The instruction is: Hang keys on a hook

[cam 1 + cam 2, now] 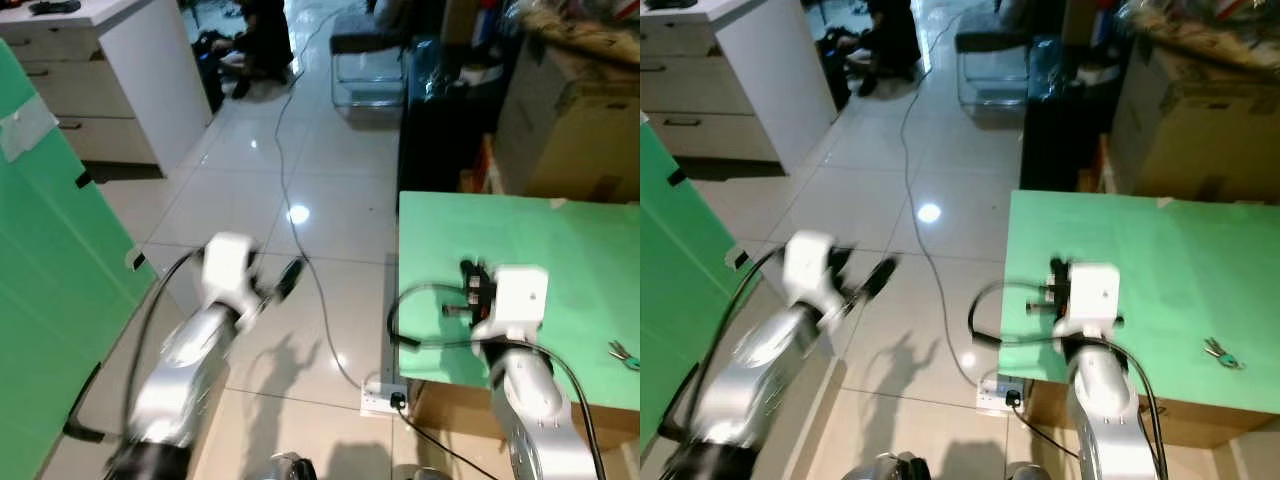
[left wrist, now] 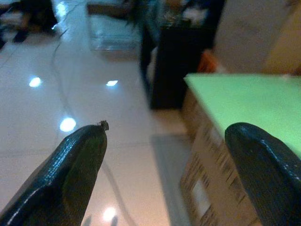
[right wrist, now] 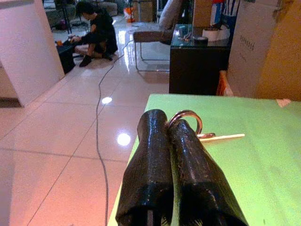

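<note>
My right gripper (image 3: 168, 122) is shut, and a copper key ring (image 3: 190, 117) with a pale key (image 3: 225, 137) sticks out from between its fingers. It hovers over the near left part of the green table (image 1: 560, 250), seen from the head as the right gripper (image 1: 470, 285). A second bunch of keys (image 1: 1220, 352) lies on the table near its front right edge. My left gripper (image 2: 164, 134) is open and holds nothing; it is raised over the tiled floor, blurred, between the table and a tall green panel (image 1: 50, 260). Small black fittings (image 1: 135, 260) sit along that panel's edge.
A cable (image 1: 300, 240) runs across the glossy floor to a power strip (image 1: 385, 398) by the table's base. A white cabinet (image 1: 120, 80) stands far left, cardboard boxes (image 1: 570, 130) and a black stand (image 1: 440, 130) behind the table. A person (image 3: 94, 28) sits on the floor at the back.
</note>
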Controlling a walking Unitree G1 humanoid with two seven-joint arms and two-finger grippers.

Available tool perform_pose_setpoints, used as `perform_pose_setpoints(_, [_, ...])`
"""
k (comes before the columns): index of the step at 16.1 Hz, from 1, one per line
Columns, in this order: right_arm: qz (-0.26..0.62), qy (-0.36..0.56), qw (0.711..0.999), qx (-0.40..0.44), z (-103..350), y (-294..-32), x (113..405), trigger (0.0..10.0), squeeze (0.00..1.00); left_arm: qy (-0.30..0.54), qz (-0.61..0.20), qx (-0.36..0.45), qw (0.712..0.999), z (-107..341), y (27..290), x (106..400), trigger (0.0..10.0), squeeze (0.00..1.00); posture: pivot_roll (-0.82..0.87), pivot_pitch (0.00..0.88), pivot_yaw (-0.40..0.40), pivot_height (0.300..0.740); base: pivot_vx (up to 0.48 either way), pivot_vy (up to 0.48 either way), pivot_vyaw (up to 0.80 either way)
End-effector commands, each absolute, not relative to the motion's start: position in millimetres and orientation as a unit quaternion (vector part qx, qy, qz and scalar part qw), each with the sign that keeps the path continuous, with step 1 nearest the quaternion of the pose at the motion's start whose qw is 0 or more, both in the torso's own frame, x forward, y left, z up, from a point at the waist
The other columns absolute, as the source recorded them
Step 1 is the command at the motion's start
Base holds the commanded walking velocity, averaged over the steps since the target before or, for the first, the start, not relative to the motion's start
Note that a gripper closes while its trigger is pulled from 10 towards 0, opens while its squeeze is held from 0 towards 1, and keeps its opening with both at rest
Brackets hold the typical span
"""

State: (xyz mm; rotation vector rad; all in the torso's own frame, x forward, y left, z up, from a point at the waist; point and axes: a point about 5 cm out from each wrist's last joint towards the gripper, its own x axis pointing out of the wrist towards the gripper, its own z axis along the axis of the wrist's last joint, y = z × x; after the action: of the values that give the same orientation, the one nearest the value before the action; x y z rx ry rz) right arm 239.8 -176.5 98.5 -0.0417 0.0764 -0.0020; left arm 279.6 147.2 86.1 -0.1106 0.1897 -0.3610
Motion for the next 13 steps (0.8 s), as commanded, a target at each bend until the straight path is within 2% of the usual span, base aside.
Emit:
perform_pose_setpoints(1, [0.019, 0.035, 0.999, -0.009, 101, -171, 235, 0.0, 0.0, 0.075, -0.183, -0.036, 0.98, 92, 155, 273, 10.0, 0.0, -0.12, 0.0, 0.099, 0.724, 0.0, 0.0, 0.0])
perform_pose_setpoints(3, [0.032, 0.059, 0.998, -0.014, 87, -172, 232, 0.0, 0.0, 0.071, -0.177, -0.043, 0.981, 90, 154, 271, 10.0, 0.0, -0.11, 0.0, 0.08, 0.724, 0.0, 0.0, 0.39])
perform_pose_setpoints(4, [0.037, 0.063, 0.997, -0.016, 83, -172, 238, 0.0, 0.0, 0.055, -0.184, -0.046, 0.98, 94, 141, 278, 10.0, 0.0, -0.11, 0.0, 0.075, 0.724, 0.0, 0.0, 0.68])
perform_pose_setpoints(8, [0.035, 0.05, 0.998, -0.008, 89, -174, 258, 0.0, 0.0, 0.046, -0.189, -0.055, 0.979, 96, 137, 276, 10.0, 0.0, -0.1, 0.0, 0.065, 0.724, 0.0, 0.0, 0.63])
perform_pose_setpoints(10, [0.025, 0.049, 0.998, 0.005, 89, -183, 265, 0.0, 0.0, 0.031, -0.189, -0.041, 0.981, 98, 138, 272, 10.0, 0.0, -0.08, 0.0, 0.06, 0.724, -0.48, 0.0, 0.6])
perform_pose_setpoints(13, [0.032, 0.048, 0.998, 0.013, 89, -178, 272, 0.0, 0.0, 0.036, -0.188, -0.03, 0.981, 92, 135, 272, 10.0, 0.0, -0.07, 0.0, 0.055, 0.724, -0.48, 0.0, 0.59])
